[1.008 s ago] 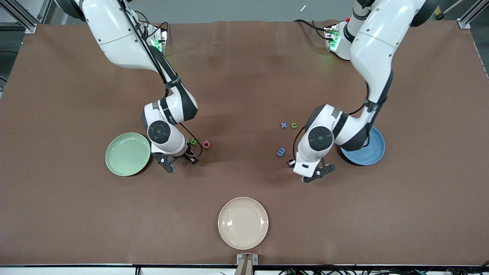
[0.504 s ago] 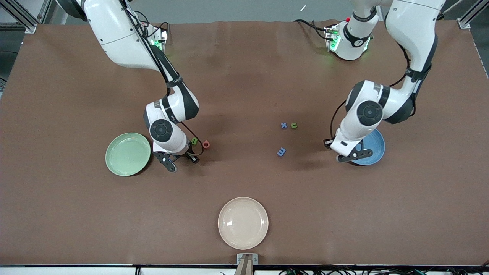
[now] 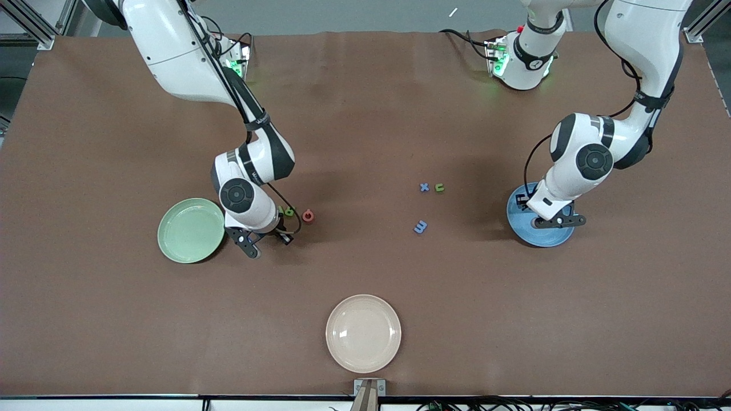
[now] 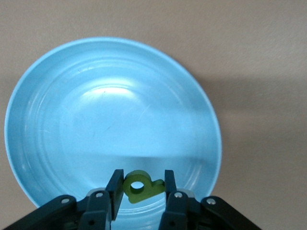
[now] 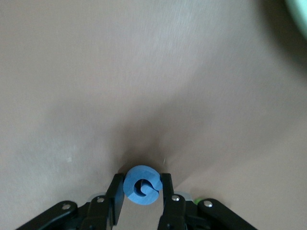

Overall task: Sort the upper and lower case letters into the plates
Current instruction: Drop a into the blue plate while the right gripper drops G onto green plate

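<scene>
My left gripper [image 3: 555, 221] hangs over the sky blue plate [image 3: 522, 231], shut on a green p-like letter [image 4: 140, 186]; the left wrist view shows the letter between the jaws above the blue plate [image 4: 96, 96]. My right gripper [image 3: 250, 245] is low over the table beside the mint green plate [image 3: 188, 231], shut on a blue G [image 5: 141, 185]. A green letter [image 3: 289, 212] and a pink Q [image 3: 308, 216] lie beside the right gripper. A blue x [image 3: 424, 186], a green u [image 3: 439, 187] and a blue m [image 3: 420, 227] lie mid-table. The mint plate holds nothing.
A cream-beige plate [image 3: 363, 333] sits near the table's edge closest to the front camera. A rim of the mint plate [image 5: 300, 9] shows in the right wrist view. The brown table mat [image 3: 365, 114] spreads between the arms' bases.
My left arm has swung from near the blue m toward its own end of the table, carrying the green letter over the blue plate. My right gripper has barely shifted.
</scene>
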Controlling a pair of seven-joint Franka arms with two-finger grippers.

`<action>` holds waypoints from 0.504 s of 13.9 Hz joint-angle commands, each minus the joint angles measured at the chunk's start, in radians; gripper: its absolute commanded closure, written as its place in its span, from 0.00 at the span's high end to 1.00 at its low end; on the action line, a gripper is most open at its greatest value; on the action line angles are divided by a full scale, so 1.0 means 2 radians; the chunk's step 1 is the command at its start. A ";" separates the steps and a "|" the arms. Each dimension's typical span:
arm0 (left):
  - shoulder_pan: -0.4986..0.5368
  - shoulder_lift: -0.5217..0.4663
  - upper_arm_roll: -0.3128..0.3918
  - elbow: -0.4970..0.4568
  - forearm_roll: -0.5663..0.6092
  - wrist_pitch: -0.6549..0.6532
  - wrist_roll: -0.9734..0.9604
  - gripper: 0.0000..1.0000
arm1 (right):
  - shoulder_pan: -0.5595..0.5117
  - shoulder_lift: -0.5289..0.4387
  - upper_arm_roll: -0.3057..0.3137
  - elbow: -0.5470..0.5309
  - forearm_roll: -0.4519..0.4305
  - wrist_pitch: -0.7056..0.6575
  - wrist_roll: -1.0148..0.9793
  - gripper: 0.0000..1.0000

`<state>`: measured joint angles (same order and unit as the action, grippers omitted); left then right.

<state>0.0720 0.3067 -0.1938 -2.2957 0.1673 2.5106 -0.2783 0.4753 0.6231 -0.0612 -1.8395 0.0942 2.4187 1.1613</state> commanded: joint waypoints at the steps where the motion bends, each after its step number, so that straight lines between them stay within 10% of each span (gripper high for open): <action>1: 0.017 -0.015 -0.005 -0.033 0.019 0.028 0.011 0.18 | -0.024 -0.046 -0.006 -0.012 -0.008 -0.035 -0.032 0.00; 7: 0.032 -0.013 -0.005 -0.048 0.041 0.029 0.024 0.18 | -0.119 -0.150 -0.007 -0.122 -0.008 -0.035 -0.205 0.00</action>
<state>0.1243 0.3066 -0.1940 -2.3599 0.2320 2.5526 -0.2431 0.3050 0.4280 -0.0927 -1.9187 0.0911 2.2742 0.8564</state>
